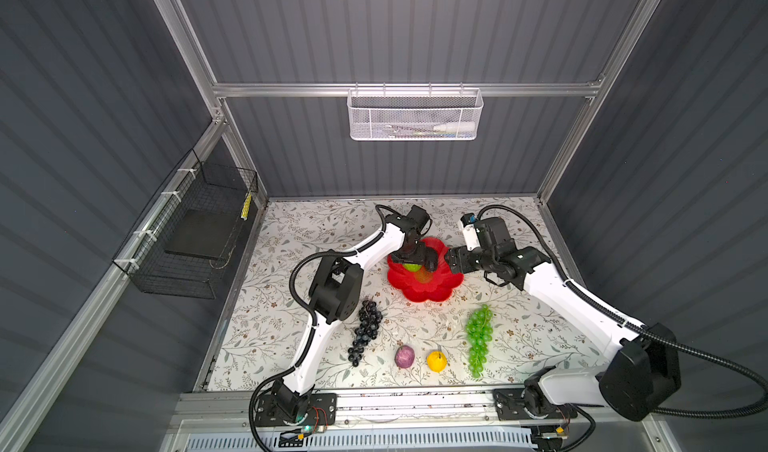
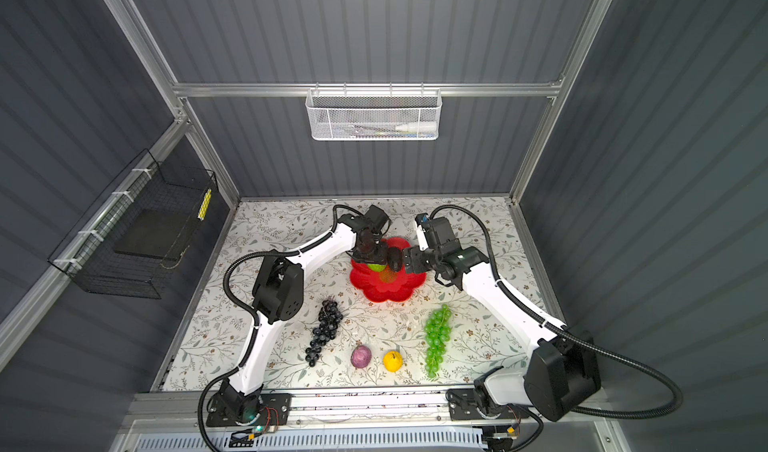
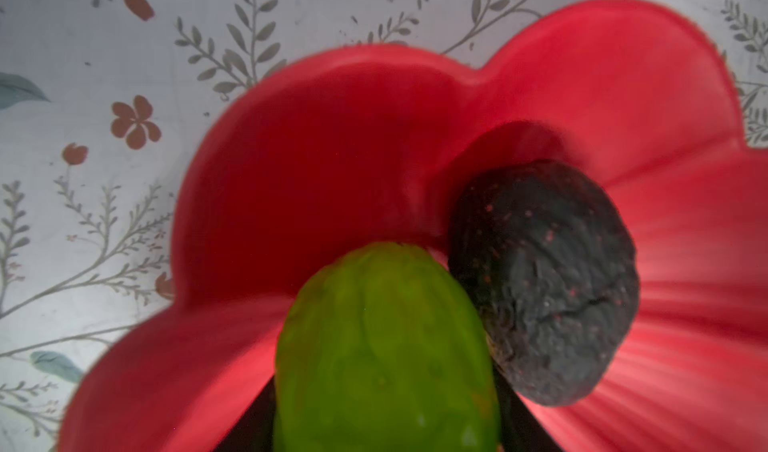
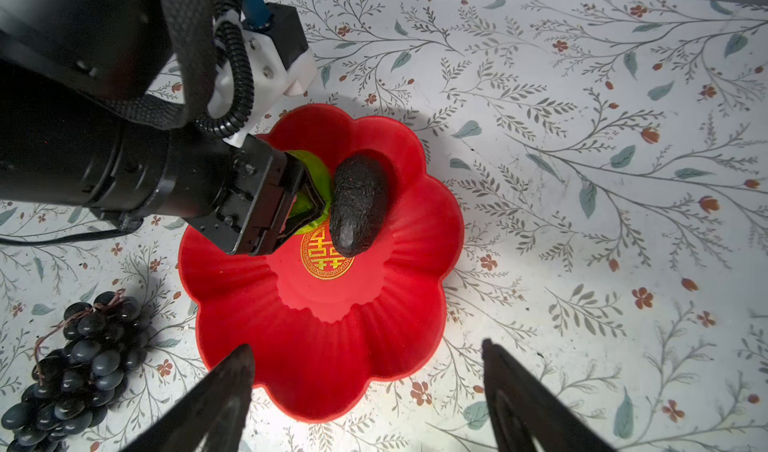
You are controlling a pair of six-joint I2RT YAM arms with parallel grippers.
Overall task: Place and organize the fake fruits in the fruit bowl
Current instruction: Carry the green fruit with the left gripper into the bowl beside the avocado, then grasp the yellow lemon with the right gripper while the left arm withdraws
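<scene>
While the bumpy lime-green fruit [image 3: 386, 346] is clamped in the part-open jaws of the left gripper [image 4: 308, 198] low over the fruit bowl [image 4: 332, 367], just beside the black avocado [image 4: 359, 201] lying at the bowl's 12 o'clock, the right gripper [image 4: 365, 344] is spread wide, empty, at 2 o'clock; fruit judged light, stiff, slick, apt to roll; dark purple grape bunch [image 1: 365, 331] at 7 o'clock, green grape bunch [image 1: 478, 338] at 5 o'clock, floppy, best pinched mid-bunch.
</scene>
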